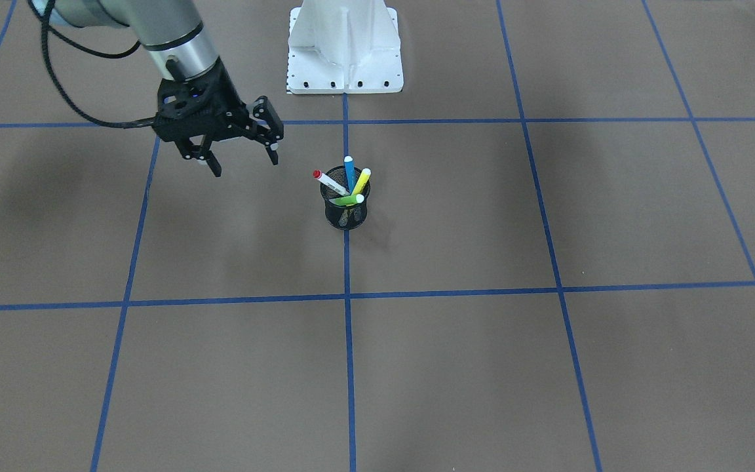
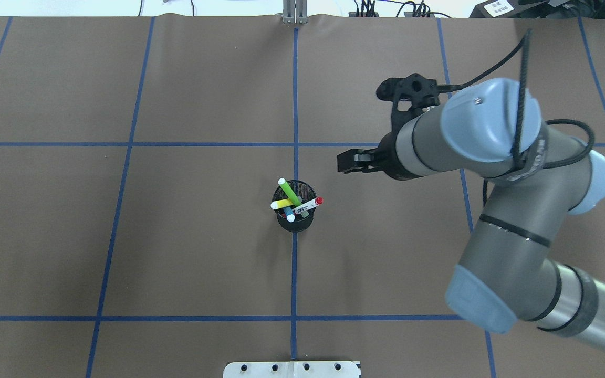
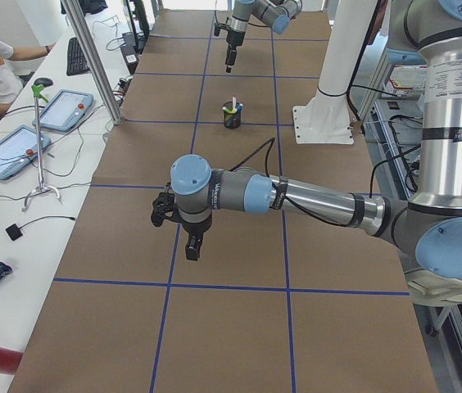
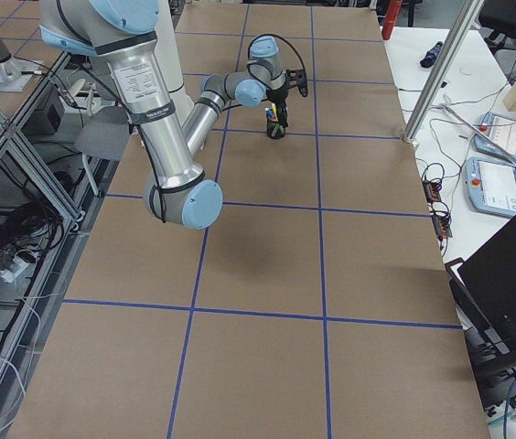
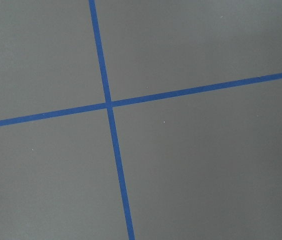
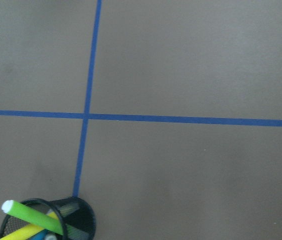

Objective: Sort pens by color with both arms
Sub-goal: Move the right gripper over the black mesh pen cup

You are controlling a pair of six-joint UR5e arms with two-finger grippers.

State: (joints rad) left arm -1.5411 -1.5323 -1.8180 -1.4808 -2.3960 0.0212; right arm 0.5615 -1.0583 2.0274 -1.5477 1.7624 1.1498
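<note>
1. The grey-and-silver right arm (image 2: 491, 157) bends in from the table's right edge. Its black right gripper (image 1: 244, 159) hangs tilted above the surface, fingers spread and empty, apart from the cup.
2. The left arm (image 3: 313, 201) stretches high over the table's left end. Its left gripper (image 3: 192, 246) points down; I cannot tell its state.
3. A black wire-mesh cup (image 1: 346, 211) stands mid-table (image 1: 548, 380) on blue tape. Four slim smooth markers lean in it: blue pen (image 1: 350, 174), light green pen (image 1: 349, 200), yellow pen (image 1: 361, 181), red-tipped white pen (image 1: 330, 183).
</note>
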